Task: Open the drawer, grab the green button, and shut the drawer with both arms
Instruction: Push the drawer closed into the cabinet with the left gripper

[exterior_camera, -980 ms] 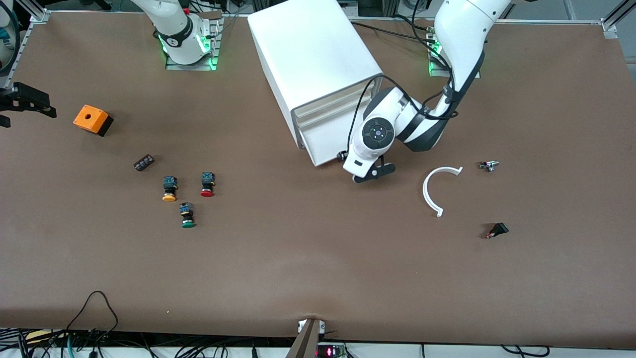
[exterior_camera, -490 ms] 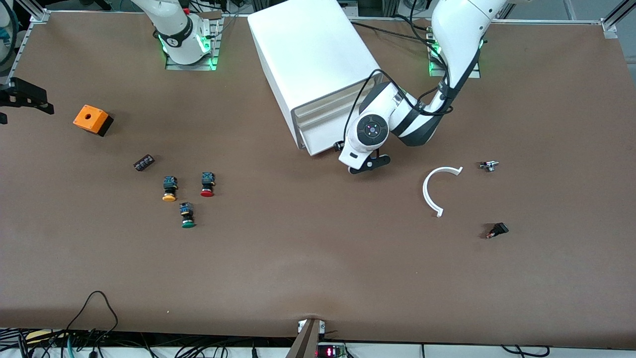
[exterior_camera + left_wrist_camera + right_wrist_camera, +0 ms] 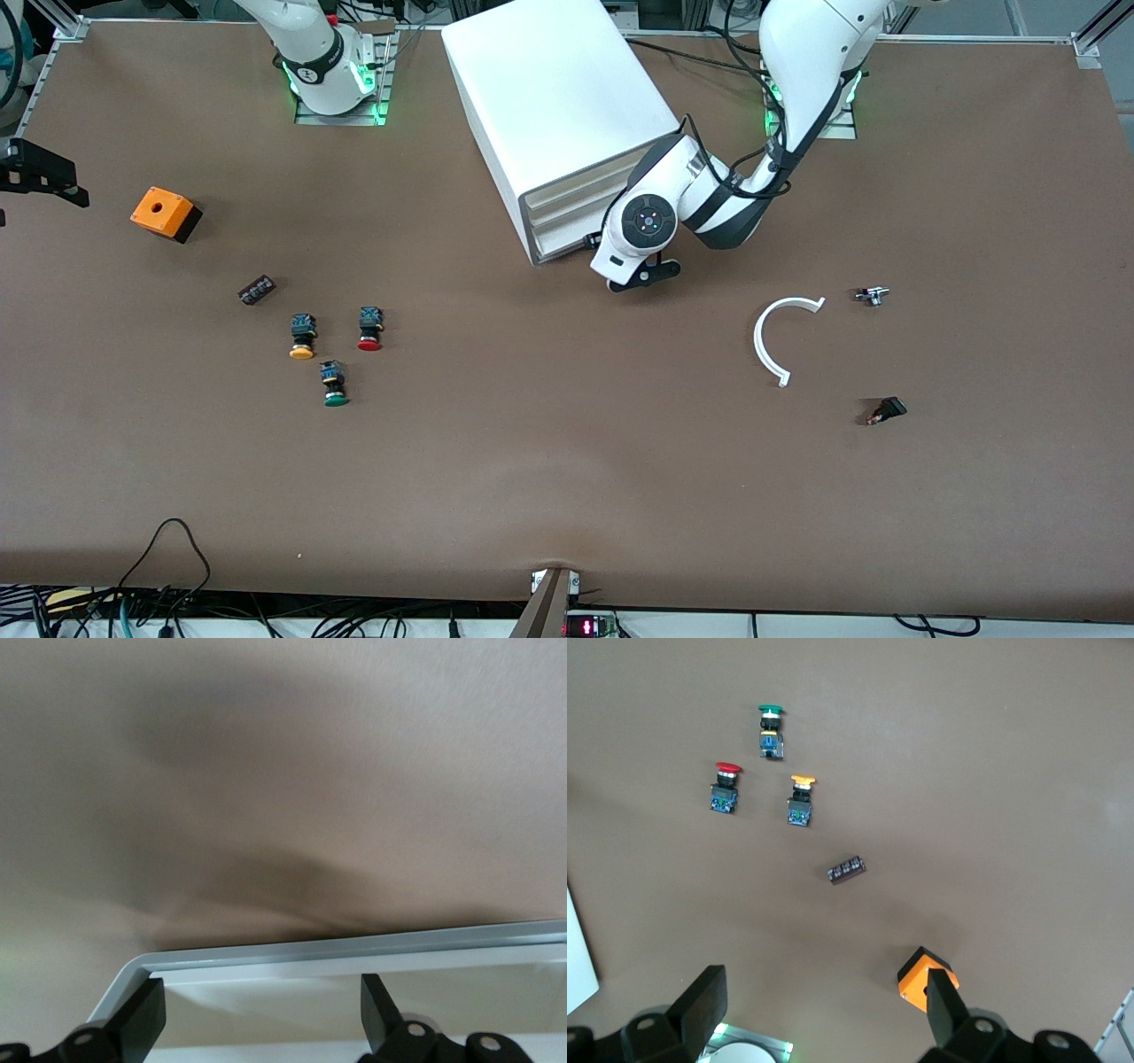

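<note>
Apparently the drawer step is in hand: left gripper (image 3: 640,276) sits low at the front of the cabinet (image 3: 558,97), top-centre of the front view, level w/ the drawer (image 3: 567,245), the lowest of four. Its jaws stand apart, clamped on nothing. In the left wrist view the drawer's pale rim runs across the lower frame just off the fingertips, w/ one rounded corner showing. Whether a fingertip touches that rim I can't tell. In the front view the drawer front looks flush w/ the three above, or v. nearly so.

Button (image 3: 335,387) w/ the green cap lies out on the surface (image 3: 567,461), mid-frame toward the right arm's end, on its side. It's nearer the front camera than the yellow-capped one (image 3: 301,338) and the red-capped one (image 3: 369,330), apart from both.

Right gripper (image 3: 827,992) hangs over the right arm's end of the surface, near the orange box (image 3: 162,213), jaws wide & empty; that arm waits. Its wrist view has all three buttons in the upper frame.

Judgement: w/ the drawer about shut and the button out on the surface, can't say from this alone if it's a pull about to begin or a push at its finish. Next move calls for the left jaws to stay square to the drawer front, moving straight along the slide so the tray doesn't jam; the right arm would then need a clean drop onto the green cap alone, not its two neighbours
</note>
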You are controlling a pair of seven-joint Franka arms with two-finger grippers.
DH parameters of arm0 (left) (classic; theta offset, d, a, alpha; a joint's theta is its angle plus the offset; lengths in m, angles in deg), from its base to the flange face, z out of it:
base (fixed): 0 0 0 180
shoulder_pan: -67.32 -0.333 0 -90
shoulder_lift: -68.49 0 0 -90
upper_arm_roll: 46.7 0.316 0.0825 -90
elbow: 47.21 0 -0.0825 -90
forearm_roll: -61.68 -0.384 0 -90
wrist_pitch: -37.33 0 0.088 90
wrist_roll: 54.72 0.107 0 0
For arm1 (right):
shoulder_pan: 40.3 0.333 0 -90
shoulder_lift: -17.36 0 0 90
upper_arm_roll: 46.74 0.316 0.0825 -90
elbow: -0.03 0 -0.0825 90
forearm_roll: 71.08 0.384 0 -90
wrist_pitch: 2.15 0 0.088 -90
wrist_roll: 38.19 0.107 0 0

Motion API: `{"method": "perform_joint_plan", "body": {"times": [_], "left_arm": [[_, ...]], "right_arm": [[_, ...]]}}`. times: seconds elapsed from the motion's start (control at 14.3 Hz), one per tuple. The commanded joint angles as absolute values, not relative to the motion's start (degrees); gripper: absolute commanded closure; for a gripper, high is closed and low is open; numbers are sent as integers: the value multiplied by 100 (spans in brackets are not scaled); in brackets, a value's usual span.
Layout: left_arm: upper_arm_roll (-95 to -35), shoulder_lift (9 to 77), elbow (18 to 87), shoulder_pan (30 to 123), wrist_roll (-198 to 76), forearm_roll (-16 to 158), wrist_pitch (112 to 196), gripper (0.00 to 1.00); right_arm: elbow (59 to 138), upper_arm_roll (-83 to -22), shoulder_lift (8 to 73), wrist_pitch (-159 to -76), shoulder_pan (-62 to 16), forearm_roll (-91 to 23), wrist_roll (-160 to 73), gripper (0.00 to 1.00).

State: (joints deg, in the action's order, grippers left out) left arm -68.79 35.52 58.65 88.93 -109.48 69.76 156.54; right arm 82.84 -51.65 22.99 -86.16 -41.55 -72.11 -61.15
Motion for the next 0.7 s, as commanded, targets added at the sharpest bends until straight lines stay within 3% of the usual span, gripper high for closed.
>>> {"method": "perform_joint_plan", "body": {"times": [0.0,0.63], "left_arm": [[-7000,3492,5940,8868,-10939,7301,15607,3],[-7008,3474,5940,8877,-10886,7583,15519,3]], "right_arm": [[8712,-4499,1983,-8942,-4679,-7187,-6122,0],[8853,-4586,1920,-8987,-4716,-7108,-6104,0]]}}
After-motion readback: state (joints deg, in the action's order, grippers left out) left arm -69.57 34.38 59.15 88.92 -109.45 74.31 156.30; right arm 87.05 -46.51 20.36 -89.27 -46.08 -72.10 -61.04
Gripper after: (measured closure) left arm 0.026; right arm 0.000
